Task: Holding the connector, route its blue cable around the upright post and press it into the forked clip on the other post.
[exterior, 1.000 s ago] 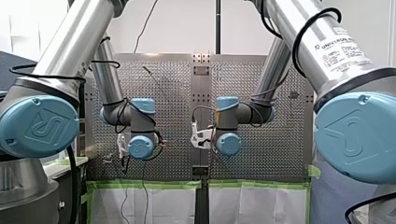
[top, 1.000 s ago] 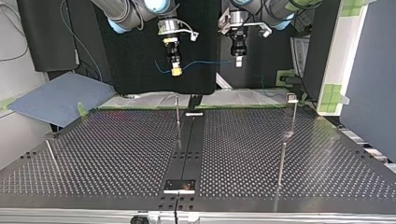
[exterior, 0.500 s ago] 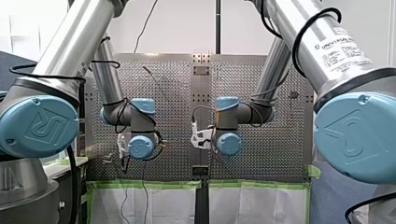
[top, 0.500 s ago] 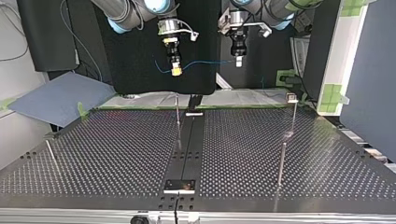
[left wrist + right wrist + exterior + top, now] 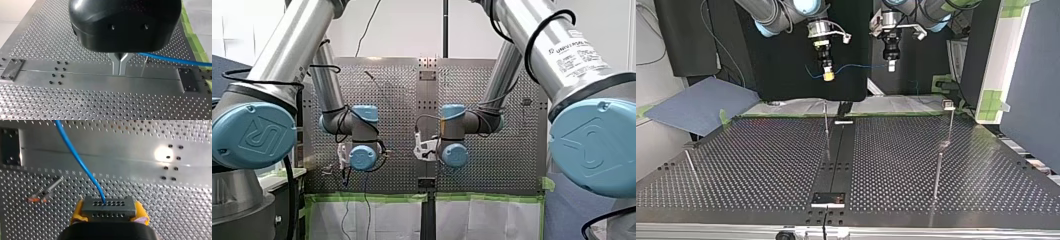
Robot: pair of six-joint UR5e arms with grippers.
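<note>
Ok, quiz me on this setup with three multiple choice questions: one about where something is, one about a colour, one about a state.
1. Where is the connector?
A. On the table.
B. Between the right pincer's pads.
C. In the clip.

2. What colour is the cable?
A. Blue.
B. Red.
C. White.

3. How is the cable routed?
A. Looped round a post.
B. Pressed into the clip.
C. In the air between the two pincers, touching no post.

Answers:
1 B: the right wrist view shows the yellow pads clamping it.
2 A: it runs blue out of the connector's face.
3 C: the top view shows it spanning from the right pincer to the left pincer, clear of the posts.
</note>
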